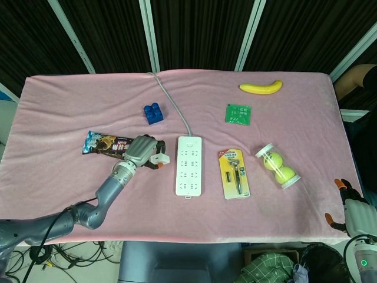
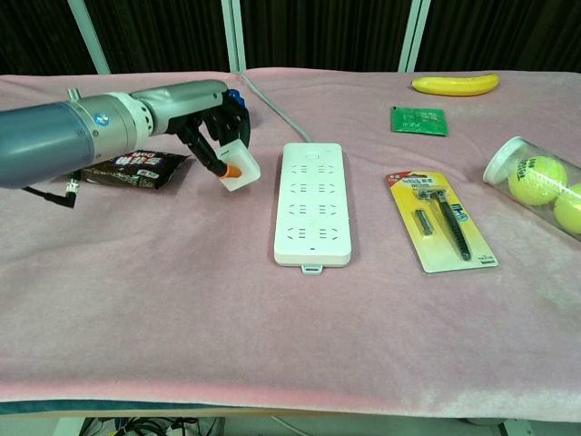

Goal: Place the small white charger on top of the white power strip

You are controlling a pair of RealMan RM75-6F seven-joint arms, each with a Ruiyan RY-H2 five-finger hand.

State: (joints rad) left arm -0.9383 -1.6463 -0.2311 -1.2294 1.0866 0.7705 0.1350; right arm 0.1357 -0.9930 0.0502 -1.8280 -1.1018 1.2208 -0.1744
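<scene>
My left hand [image 1: 141, 151] [image 2: 211, 127] holds the small white charger [image 2: 239, 170] [image 1: 159, 159] lifted off the pink cloth, just left of the white power strip [image 1: 188, 165] [image 2: 311, 203]. Its fingers curl around the charger's top, and the charger hangs tilted below them. The strip lies flat with its cable running to the far edge. My right hand [image 1: 355, 214] sits off the table's front right corner in the head view, fingers apart and holding nothing.
A snack wrapper [image 1: 105, 143] lies left of my left hand, a blue block [image 1: 153, 113] behind it. Right of the strip are a razor pack [image 1: 234, 173], a tennis ball tube [image 1: 278, 165], a green card [image 1: 238, 113] and a banana [image 1: 260, 87].
</scene>
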